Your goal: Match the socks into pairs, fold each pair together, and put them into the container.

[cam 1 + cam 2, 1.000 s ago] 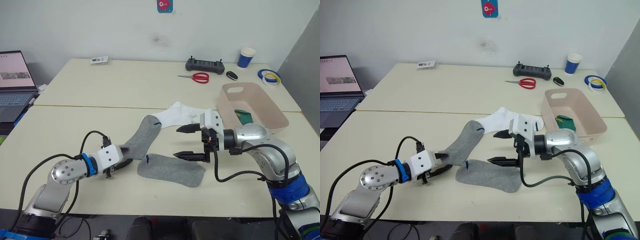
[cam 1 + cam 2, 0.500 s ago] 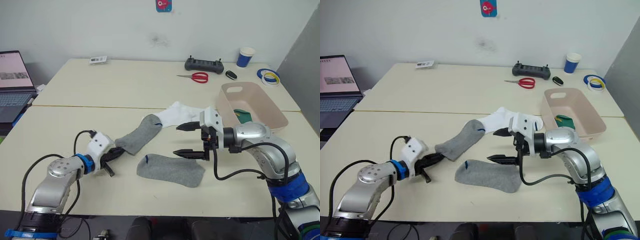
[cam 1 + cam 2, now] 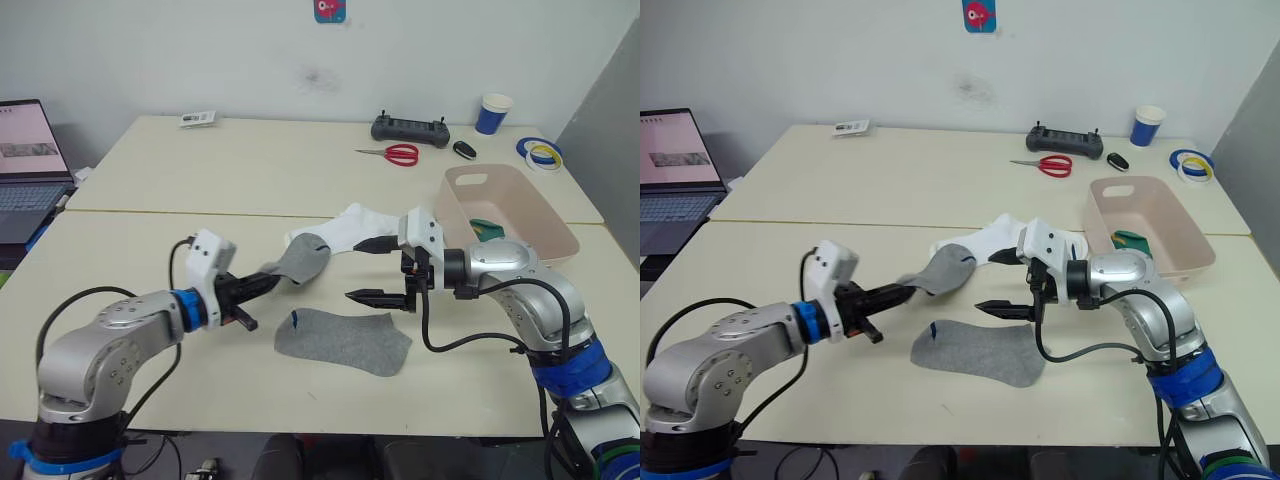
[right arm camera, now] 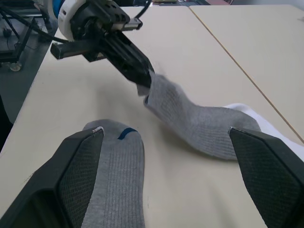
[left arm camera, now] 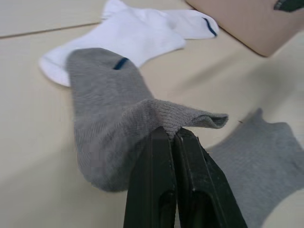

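White fabric socks (image 3: 345, 228): partly lying under raised grey sock (image 3: 300, 260) and right claw (image 3: 365, 270). Dark green sock (image 3: 487, 230): partly showing behind pale pink plastic tub's wall (image 3: 455, 215).

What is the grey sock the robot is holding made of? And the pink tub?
The grey sock looks like soft knitted fabric: fine ribbing shows, and it droops and bends where the left gripper pinches it. The pink tub looks like smooth moulded plastic, with stiff thin walls, rounded corners and a cut-out handle slot.
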Robot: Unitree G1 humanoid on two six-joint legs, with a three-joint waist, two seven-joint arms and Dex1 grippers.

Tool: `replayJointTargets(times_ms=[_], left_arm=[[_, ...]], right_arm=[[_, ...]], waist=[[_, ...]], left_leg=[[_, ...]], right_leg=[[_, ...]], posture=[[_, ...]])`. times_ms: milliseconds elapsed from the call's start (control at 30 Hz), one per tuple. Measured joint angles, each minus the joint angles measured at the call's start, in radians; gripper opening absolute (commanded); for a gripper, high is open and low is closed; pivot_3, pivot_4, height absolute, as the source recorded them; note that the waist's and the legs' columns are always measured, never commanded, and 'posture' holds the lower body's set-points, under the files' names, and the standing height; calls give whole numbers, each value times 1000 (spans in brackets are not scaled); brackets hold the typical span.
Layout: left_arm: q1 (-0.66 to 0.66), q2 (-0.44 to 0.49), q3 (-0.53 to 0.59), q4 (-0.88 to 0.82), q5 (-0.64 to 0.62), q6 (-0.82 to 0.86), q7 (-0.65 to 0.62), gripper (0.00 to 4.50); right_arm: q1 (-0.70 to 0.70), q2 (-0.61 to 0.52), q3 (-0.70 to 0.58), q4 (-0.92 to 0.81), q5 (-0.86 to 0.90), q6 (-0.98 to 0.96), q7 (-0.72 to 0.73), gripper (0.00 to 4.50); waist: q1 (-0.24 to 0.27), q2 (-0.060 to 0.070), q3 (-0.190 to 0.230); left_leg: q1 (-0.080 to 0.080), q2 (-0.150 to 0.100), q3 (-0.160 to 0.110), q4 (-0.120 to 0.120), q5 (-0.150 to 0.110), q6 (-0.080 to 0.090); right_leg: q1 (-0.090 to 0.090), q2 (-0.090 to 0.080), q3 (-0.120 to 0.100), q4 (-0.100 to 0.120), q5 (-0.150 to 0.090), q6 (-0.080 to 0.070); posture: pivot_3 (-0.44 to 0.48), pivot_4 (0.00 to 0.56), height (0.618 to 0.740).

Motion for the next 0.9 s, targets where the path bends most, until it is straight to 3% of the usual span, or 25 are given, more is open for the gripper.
replayJointTargets(times_ms=[400, 500, 633, 833, 900], left_arm=[[-135, -95, -263, -74, -16, 180, 90, 50], [-144, -115, -302, -68, -8, 172, 89, 659], [-148, -112, -343, -51, 8, 133, 56, 1897], [-191, 16, -305, 58, 15, 2, -120, 3864], [-245, 65, -278, 176, 79, -129, -185, 3864]], right_arm=[[38, -26, 1, 39, -37, -38, -1, 4500], [50, -38, 1, 40, -39, -39, -2, 4500], [62, -60, -9, 45, -43, -50, -8, 4500], [126, -97, -54, 39, -32, -6, -41, 4500], [157, -104, -77, 22, -16, 38, -58, 4500]], waist=[[1, 0, 0], [-1, 0, 0], [0, 0, 0], [1, 0, 0], [1, 0, 0]], left_leg=[[0, -1, 0, 0, 0, 0], [0, -1, 1, 0, 0, 0], [0, -1, 0, 0, 0, 0], [0, -1, 0, 0, 0, 0], [0, -1, 0, 0, 0, 0]], right_leg=[[0, 0, 1, 0, 0, 0], [0, 0, 1, 0, 0, 0], [0, 1, 1, 0, 0, 0], [0, 1, 0, 0, 0, 0], [0, 1, 0, 0, 0, 0]], posture=[[0, 150, 740], [0, 150, 740], [0, 150, 740], [0, 150, 740], [0, 150, 740]])
